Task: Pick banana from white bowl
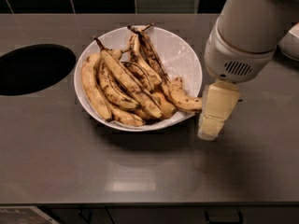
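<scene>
One curved, brown-spotted banana (184, 99) on bowl (182, 43) rim, beside hand (212, 122)

table (140, 171): grey, smooth, faint glare near front
hole (32, 69): round, dark, far left
white bowl (187, 55): on table, centre, apart from hole
claw (209, 129): over table, just beside bowl's right rim

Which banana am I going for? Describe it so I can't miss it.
Start at the white bowl on the grey counter. At its right rim, beside the gripper, lies the banana: shorter and more curved than the long, dark-streaked ones.
</scene>
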You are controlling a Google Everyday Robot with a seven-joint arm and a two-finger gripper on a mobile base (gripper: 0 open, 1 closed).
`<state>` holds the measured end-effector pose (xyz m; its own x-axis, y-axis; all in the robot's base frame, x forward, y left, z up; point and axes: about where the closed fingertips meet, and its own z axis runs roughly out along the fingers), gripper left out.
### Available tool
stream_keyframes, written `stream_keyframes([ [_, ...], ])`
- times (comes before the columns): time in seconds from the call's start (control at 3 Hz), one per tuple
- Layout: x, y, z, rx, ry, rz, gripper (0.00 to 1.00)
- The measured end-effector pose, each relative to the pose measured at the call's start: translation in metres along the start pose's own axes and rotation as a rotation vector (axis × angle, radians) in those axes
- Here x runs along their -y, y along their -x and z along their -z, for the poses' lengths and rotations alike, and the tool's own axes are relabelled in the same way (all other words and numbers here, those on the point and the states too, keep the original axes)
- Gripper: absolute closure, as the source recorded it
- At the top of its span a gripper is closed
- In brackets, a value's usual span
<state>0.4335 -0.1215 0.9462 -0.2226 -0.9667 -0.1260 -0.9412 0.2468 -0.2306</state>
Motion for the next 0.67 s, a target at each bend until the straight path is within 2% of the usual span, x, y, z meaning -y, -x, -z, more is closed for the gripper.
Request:
stream_keyframes([
  [0.67,-0.0006,0.0039,-0.0181,0.036,0.024,0.023,0.0],
])
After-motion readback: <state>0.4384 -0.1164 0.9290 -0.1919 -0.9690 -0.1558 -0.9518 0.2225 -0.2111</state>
